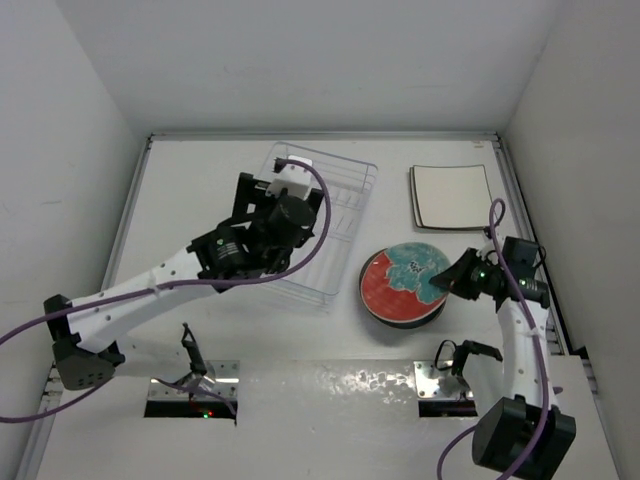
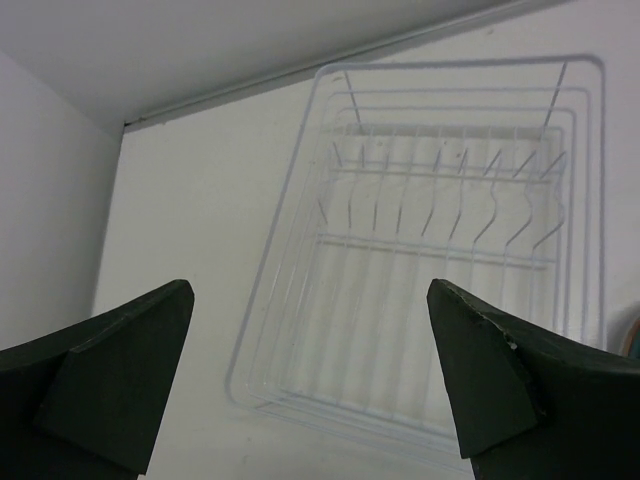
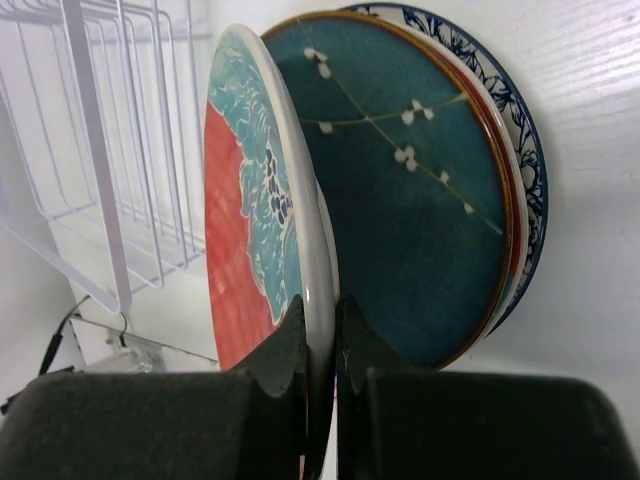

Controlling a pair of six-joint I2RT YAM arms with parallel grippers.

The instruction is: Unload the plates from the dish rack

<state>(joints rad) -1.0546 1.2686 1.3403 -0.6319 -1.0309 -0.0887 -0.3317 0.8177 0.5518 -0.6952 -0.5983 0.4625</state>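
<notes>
The white wire dish rack (image 1: 335, 215) stands at mid table and holds no plates; it fills the left wrist view (image 2: 440, 270). My left gripper (image 2: 310, 380) is open and empty above the rack's near-left part. My right gripper (image 3: 320, 330) is shut on the rim of the red-and-teal floral plate (image 3: 245, 200), held over a stack of round plates: a teal plate (image 3: 420, 190) and a white plate with blue floral pattern (image 3: 525, 140). In the top view the red-and-teal plate (image 1: 400, 283) sits right of the rack. The square cream plates (image 1: 451, 196) lie at the back right.
White walls enclose the table on the left, back and right. Metal mounting plates (image 1: 440, 380) and cables lie along the near edge. The right arm's base (image 1: 520, 435) stands at the near right.
</notes>
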